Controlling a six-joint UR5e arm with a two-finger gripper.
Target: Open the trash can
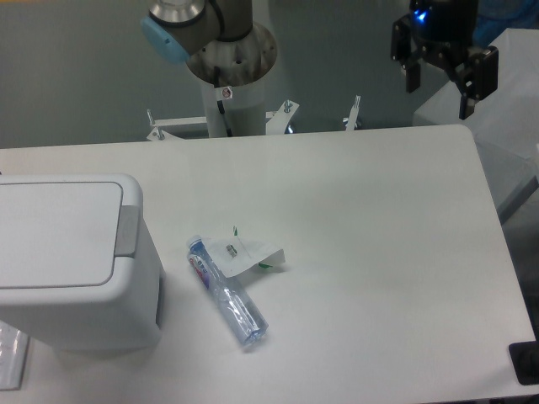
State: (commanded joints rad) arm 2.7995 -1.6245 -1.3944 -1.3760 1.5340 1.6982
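A white table (pixel 354 252) with rounded corners fills the view, with a grey wall behind it. A clear bottle (pixel 227 292) lies on its side near the middle, touching a loose label (pixel 244 252). The bin (pixel 72 261) sits at the left edge, lid shut, far from the gripper (pixel 438 88). The gripper hangs above the far right corner, fingers spread wide and holding nothing.

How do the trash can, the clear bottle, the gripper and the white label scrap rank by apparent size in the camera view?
1. trash can, by far the largest.
2. gripper and clear bottle: look alike, and the gripper's distance from the camera differs, so unranked.
3. white label scrap, smallest.
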